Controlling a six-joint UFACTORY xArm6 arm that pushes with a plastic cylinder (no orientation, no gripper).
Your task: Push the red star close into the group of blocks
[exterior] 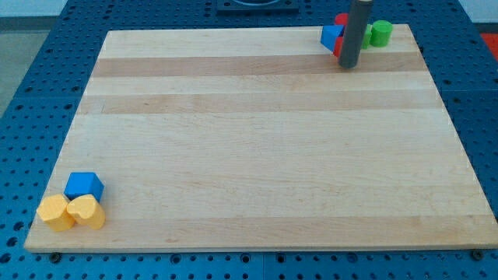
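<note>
Camera view: no legible writing. Pale wooden tabletop (pixel 257 148) on blue perforated base (pixel 31 93). End effector is a bare rod, holding nothing; my tip (pixel 348 66) at the view's top right, touching a cluster: blue block (pixel 331 36), red block (pixel 340 19) (shape unclear, mostly hidden), green block (pixel 380 33). Bottom left: blue cube (pixel 84 186), two yellow blocks (pixel 70 211).

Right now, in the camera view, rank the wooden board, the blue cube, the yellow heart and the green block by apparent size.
1. Wooden board, by far the largest.
2. Blue cube and yellow heart: about alike, so unranked.
3. Green block, which looks smallest, though it sits farther from the camera, so true size is unsure.
</note>
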